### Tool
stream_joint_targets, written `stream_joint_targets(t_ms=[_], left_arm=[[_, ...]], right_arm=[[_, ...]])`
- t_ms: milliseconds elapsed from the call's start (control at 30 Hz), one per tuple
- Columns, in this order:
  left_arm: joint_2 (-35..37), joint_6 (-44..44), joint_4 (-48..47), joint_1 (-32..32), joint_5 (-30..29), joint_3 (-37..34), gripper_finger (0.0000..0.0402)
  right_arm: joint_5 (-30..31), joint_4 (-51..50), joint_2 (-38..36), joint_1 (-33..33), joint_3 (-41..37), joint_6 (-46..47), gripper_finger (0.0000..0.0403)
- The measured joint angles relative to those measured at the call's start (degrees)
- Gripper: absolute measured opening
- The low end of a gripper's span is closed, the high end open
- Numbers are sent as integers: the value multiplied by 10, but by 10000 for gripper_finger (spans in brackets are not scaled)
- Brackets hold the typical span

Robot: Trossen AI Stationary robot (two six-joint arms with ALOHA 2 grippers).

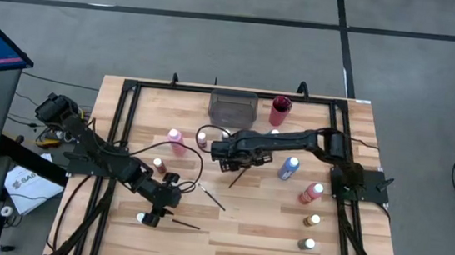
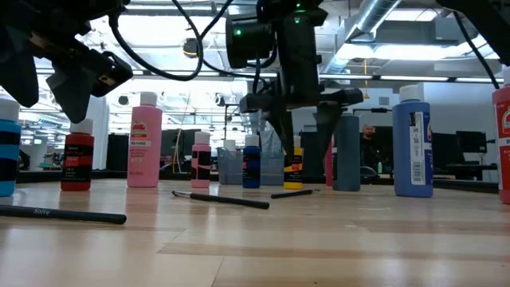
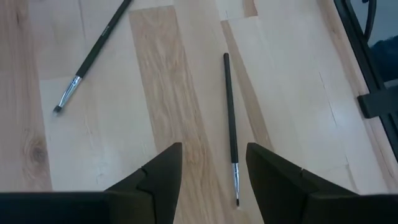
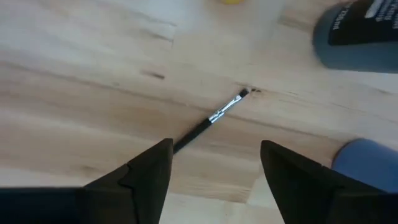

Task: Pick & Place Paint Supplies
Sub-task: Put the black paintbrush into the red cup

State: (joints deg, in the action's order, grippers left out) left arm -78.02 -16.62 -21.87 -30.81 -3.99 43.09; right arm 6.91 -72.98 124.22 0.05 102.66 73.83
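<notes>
Thin dark-handled brushes lie flat on the wooden table: one [image 4: 211, 118] below my right gripper [image 4: 216, 146], one [image 3: 231, 124] ahead of my left gripper [image 3: 214, 149], and another [image 3: 93, 53] farther off. My right gripper [image 1: 229, 153] points down over mid-table, open, fingers above either side of its brush's handle. My left gripper [image 1: 155, 214] hangs slanted over the near left, open and empty. Small paint bottles stand upright around them: pink [image 1: 176, 139], blue [image 1: 289, 167], red [image 1: 312, 192].
A grey tray [image 1: 233, 107] and a red cup [image 1: 280, 110] stand at the far edge. A dark bottle [image 4: 357, 31] and a blue bottle [image 4: 367, 162] stand close to my right gripper. More bottles [image 1: 312, 221] line the near right. A black frame [image 1: 118, 134] borders the table.
</notes>
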Motion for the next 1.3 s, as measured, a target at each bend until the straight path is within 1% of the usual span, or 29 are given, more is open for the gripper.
stream_joint_targets(t_ms=[100,233,333,500,633,700,800,1033,1167,1300], left_arm=[[0,20,-2,0,10,0,172],[1,78,-25,0,46,0,172],[11,112,-45,0,61,0,172],[32,145,-69,-1,55,0,172],[38,159,-76,-1,44,0,172],[38,163,-78,-1,42,0,172],[38,167,-78,1,38,0,172],[38,168,-77,1,24,0,172],[38,167,-76,1,14,0,172],[38,166,-75,1,14,0,172]], right_arm=[[7,1,-1,-6,0,37,230],[15,-1,-1,-18,0,77,220],[18,-1,-1,-22,0,105,216],[22,7,-2,-19,-25,155,217],[30,14,-2,-22,-44,175,219],[49,36,-2,-22,-54,180,217],[52,65,-2,-20,-75,183,214],[63,82,-2,-21,-121,216,207],[63,122,-3,-19,-136,216,196],[60,147,-5,-15,-150,221,172]])
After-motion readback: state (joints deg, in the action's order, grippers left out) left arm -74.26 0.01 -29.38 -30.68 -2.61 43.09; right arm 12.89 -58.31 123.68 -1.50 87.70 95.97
